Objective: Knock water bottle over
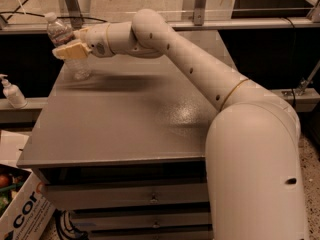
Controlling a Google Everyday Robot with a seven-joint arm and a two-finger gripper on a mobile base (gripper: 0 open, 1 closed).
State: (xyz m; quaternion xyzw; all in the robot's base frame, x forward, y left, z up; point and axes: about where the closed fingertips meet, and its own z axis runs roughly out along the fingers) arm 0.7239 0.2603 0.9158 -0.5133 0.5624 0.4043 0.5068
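My hand (66, 43) is out at the far left corner of the bench (130, 129), fingers spread apart and closing, holding nothing yet. The water bottle (59, 32) is right against it. The nearer tan finger (70, 50) crosses in front of the bottle's middle, and I can't tell whether the two actually touch. The bottle leans, with its white cap up and to the left of my hand and its base on the bench just below my hand. It is clear plastic, and I can't make out any contents.

The arm (200, 79) runs back from the hand, right and toward me, over bare bench top. Well below and left of the hand, off the bench, a small white pump bottle (12, 91) stands on a low ledge. Further down on that side is a cardboard box (22, 224) with something red and green inside at its edge. Drawers (150, 196) sit under the bench top.
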